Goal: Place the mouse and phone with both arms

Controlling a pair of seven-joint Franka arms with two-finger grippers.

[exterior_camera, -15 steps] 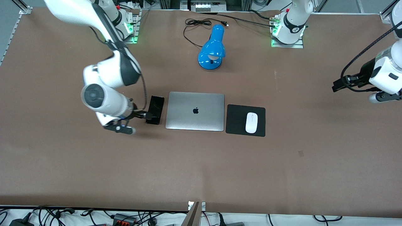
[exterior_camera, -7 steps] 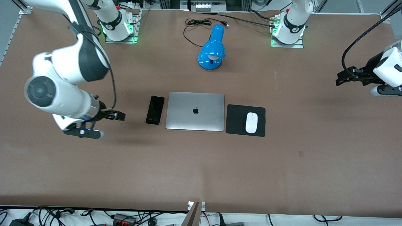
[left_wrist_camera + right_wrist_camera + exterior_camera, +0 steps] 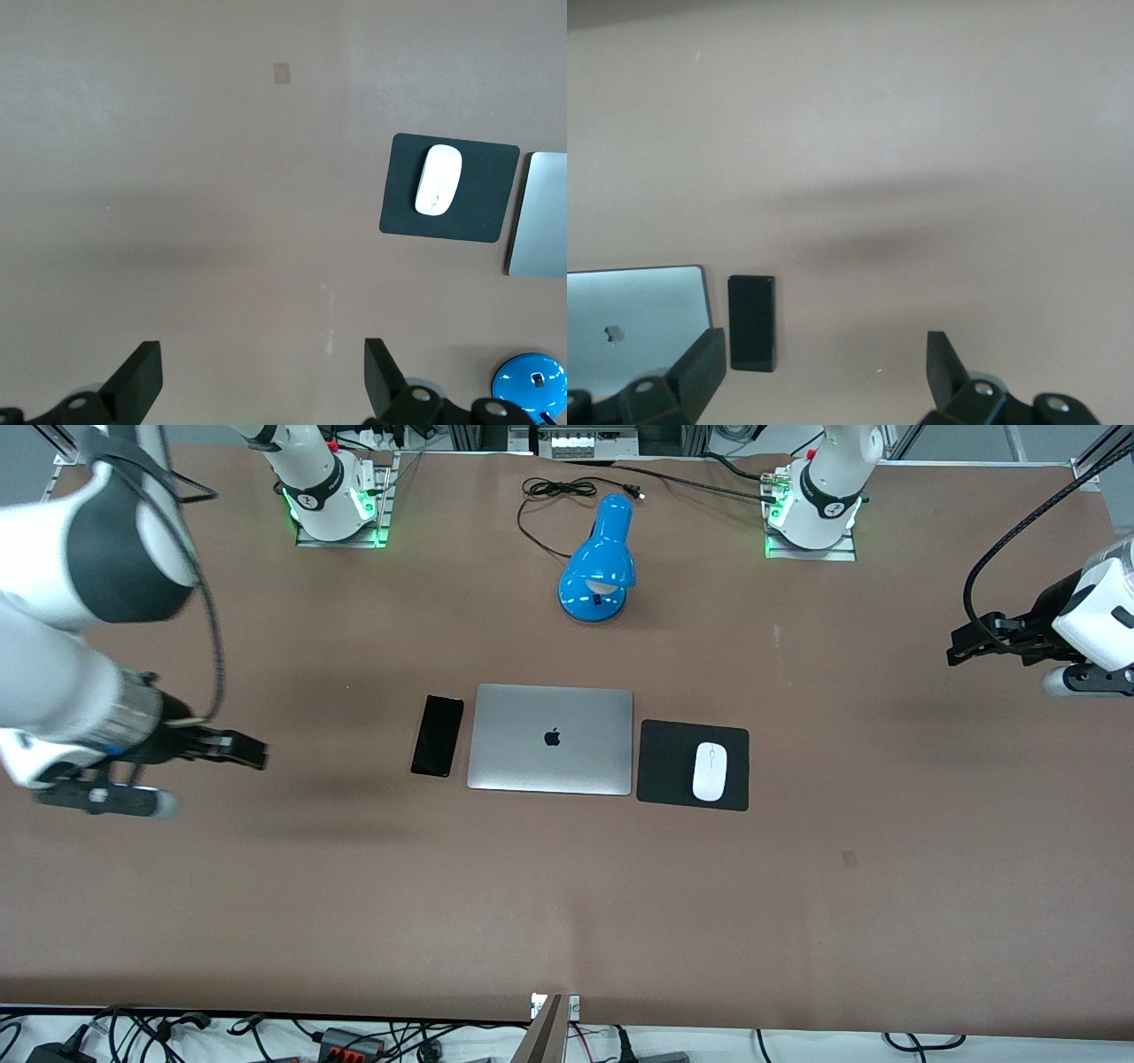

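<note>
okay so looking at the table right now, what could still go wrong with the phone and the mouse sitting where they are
Little looks risky: both claws are open, empty and off toward the table's ends.
1. The phone lies close beside the laptop; an arm coming back in low could knock it against the laptop.
2. The mouse rests loose on the black pad, so a brush from the left claw might slide it off. The right claw hangs over bare table.

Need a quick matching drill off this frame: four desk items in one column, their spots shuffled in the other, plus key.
Items
1. mouse
2. phone
3. laptop
4. blue lamp

Places
A. between the phone and the black pad
B. on the black pad
C. near the arm bases
D. beside the laptop, toward the right arm's end

Pairs: 1-B, 2-D, 3-A, 4-C
</note>
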